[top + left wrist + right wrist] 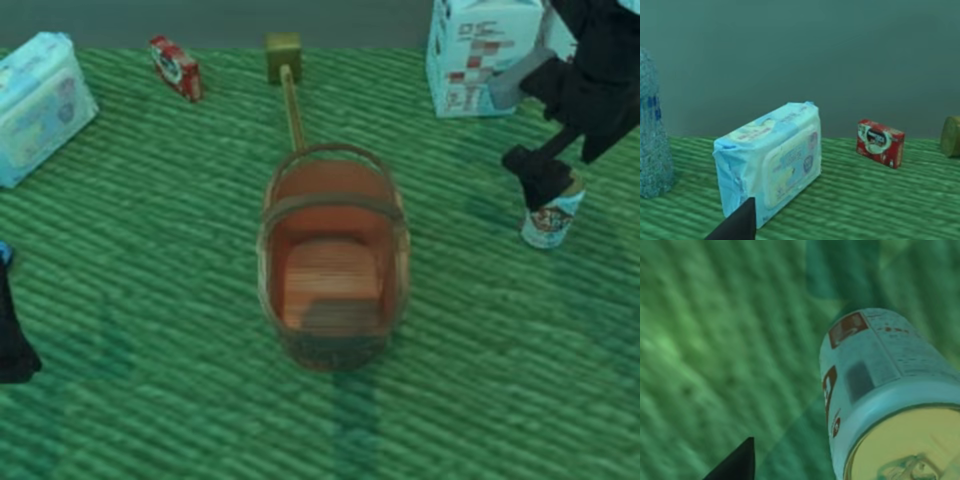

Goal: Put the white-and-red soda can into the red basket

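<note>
The white-and-red soda can point(552, 222) stands upright near the table's right edge. In the right wrist view the can point(875, 370) fills the side, showing its red patch, barcode and pale gold top. My right gripper point(545, 180) hangs open just above the can's top and partly covers it from above. Only one dark fingertip point(737, 465) shows, apart from the can. The red basket point(335, 330) sits mid-table with its hoop handle arched across, nothing inside. My left gripper point(15, 355) stays parked at the left edge, open, with one fingertip point(740, 222) visible.
A tall white-and-red carton point(480, 55) stands behind the can. A wooden mallet point(285, 75) lies behind the basket, its handle reaching the rim. A blue wipes pack point(35, 105) and a small red packet point(175, 67) lie back left. Green cloth covers the table.
</note>
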`<state>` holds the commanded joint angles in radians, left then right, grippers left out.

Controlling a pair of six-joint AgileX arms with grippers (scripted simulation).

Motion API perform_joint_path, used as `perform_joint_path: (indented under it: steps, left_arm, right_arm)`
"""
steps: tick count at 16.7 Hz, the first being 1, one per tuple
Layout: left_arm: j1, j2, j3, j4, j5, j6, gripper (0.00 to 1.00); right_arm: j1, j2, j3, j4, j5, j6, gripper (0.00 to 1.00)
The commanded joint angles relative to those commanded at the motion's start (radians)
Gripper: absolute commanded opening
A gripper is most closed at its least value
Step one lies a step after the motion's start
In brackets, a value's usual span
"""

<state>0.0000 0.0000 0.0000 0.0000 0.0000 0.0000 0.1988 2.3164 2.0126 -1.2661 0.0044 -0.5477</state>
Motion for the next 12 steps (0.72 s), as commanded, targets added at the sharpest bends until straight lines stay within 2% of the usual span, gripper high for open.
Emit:
perform_joint_path:
  steps: [3, 9, 12]
  left_arm:
    - [0.000, 0.000, 0.000, 0.000, 0.000, 0.000, 1.00]
    - [0.000, 0.000, 0.000, 0.000, 0.000, 0.000, 1.00]
    - [0.000, 0.000, 0.000, 0.000, 0.000, 0.000, 1.00]
  right_arm:
    - [-0.003, 0.002, -0.018, 0.020, 0.000, -0.001, 1.00]
    - [0.001, 0.034, -0.135, 0.170, 0.000, 0.001, 1.00]
    - [0.001, 0.035, -0.139, 0.174, 0.000, 0.001, 1.00]
